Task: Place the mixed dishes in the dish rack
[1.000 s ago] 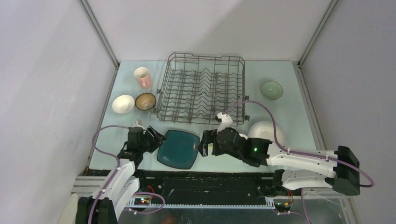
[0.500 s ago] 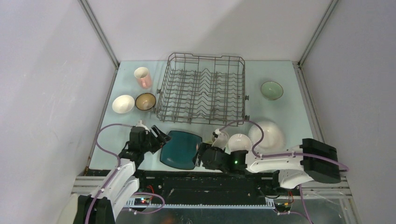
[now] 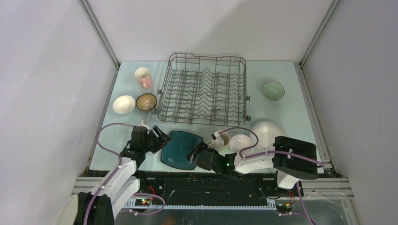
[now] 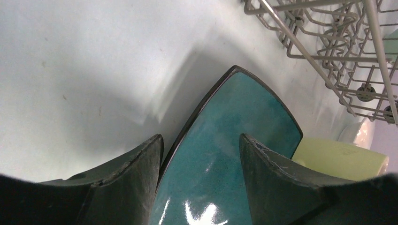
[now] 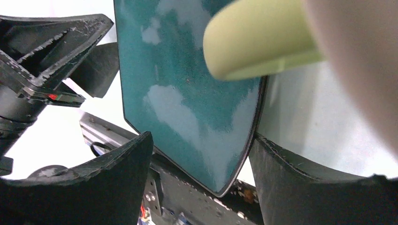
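So far the dish rack [image 3: 202, 93] stands empty. The left fingers [image 4: 126, 183] and right fingers [image 5: 108, 187] both gape around opposite edges of the teal square plate [image 3: 178, 149] on the worktop [image 3: 291, 117], gripping nothing.

Beyond the teal plate [image 3: 180, 147], yellow-green mug [image 4: 340, 158] and dish rack [image 3: 202, 120] block passage.

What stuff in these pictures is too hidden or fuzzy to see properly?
Teal plate: top view, part of right edge hidden under right gripper.
Yellow-green mug: left wrist view, partly behind plate and left gripper; handle unseen.
Pale blur: right wrist view, too close to name.
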`<state>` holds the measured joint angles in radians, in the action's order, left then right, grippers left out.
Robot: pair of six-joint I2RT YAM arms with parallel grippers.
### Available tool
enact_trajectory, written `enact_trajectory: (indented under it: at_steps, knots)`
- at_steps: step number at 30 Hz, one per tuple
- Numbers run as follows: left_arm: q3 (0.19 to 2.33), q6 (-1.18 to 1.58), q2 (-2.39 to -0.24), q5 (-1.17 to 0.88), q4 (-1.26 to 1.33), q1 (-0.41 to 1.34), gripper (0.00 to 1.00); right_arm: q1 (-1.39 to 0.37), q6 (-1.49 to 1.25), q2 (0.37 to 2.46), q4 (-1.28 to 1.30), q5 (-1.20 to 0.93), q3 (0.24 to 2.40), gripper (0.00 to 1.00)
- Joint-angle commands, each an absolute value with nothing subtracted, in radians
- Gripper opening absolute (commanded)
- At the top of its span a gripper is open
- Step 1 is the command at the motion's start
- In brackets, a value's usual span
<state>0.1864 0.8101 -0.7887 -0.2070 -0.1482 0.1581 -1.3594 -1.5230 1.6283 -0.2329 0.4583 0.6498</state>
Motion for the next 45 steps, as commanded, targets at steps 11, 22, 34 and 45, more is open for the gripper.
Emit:
enact_trajectory:
  at_steps: [11,22,34,45]
  knots:
    - [0.154,0.795,-0.901,-0.329,-0.084,0.199,0.55,-1.285,-1.483,1.738,-0.415,0.435,0.649,0.5]
    - [0.151,0.822,-0.826,-0.414,-0.058,0.199,0.51,-1.284,-1.409,1.709,-0.4,0.46,0.648,0.0]
    - [0.118,0.84,-0.888,-0.434,0.019,0.2,0.49,-1.298,-1.324,1.652,-0.407,0.435,0.649,0.0]
    - [0.116,0.814,-0.696,-0.44,-0.034,0.2,0.76,-1.298,-1.264,1.507,-0.258,0.425,0.649,0.0]
